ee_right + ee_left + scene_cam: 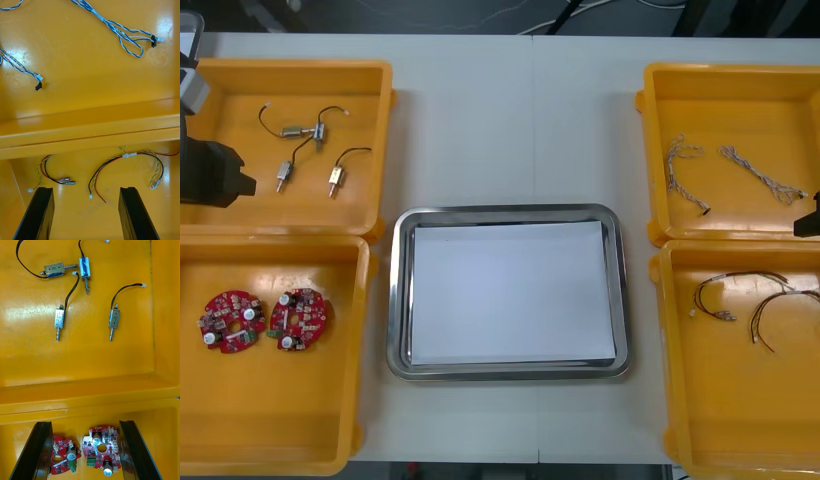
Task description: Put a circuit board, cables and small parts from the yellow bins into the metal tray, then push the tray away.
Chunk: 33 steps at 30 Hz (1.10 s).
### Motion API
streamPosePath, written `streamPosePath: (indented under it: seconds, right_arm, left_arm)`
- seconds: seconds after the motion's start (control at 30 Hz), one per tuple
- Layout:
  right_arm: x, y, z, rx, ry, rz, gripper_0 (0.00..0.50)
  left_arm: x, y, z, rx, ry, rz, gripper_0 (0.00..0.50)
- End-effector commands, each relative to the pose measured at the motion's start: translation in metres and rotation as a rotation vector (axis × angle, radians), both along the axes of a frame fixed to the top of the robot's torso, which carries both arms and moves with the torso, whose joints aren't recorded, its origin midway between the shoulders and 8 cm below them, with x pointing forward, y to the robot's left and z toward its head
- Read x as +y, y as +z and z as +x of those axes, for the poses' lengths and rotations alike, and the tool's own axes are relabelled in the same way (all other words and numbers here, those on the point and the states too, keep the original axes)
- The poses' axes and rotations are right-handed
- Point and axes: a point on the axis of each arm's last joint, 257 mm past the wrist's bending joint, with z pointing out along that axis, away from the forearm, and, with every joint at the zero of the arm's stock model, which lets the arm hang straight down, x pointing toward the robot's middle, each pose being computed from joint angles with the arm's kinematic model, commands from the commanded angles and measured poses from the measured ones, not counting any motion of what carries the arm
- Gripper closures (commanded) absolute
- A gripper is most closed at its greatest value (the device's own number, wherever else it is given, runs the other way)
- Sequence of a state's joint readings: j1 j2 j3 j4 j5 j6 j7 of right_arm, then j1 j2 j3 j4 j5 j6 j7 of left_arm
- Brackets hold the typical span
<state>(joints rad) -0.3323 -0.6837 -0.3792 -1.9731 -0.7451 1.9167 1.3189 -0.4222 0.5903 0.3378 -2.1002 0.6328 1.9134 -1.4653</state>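
The metal tray (pixel 507 213), white inside, lies at the table's middle with nothing in it. Two round red circuit boards (pixel 230 320) (pixel 300 320) rest in the near left yellow bin (pixel 270 420). My left gripper (pixel 85 423) hangs open above the far left bin's near end, with both boards showing between its fingers in the wrist view. My right gripper (pixel 86 188) hangs open over the near edge of the far right bin. The left arm (pixel 210 175) and right arm (pixel 808 215) sit at the table's sides.
The far left bin (pixel 240 215) holds several small metal parts (pixel 114 318) with black leads. In the far right bin (pixel 730 100) lie two twisted blue and white cables (pixel 685 170) (pixel 760 175). Bare table surrounds the tray.
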Motion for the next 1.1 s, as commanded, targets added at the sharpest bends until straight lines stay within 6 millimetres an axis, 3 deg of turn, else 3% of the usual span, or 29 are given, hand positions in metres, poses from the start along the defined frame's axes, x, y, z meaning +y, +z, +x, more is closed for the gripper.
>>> streamPosePath:
  seconds: [0.03, 1.1]
  right_arm:
    - [-0.0158, 0.018, -0.0031, -0.033, 0.026, -0.066, 0.0]
    - [-0.0158, 0.018, -0.0031, -0.033, 0.026, -0.066, 0.0]
  left_arm:
    - [0.0176, 0.0117, -0.006, -0.022, -0.057, 0.118, 0.0]
    - [0.0176, 0.0117, -0.006, -0.022, -0.057, 0.118, 0.0]
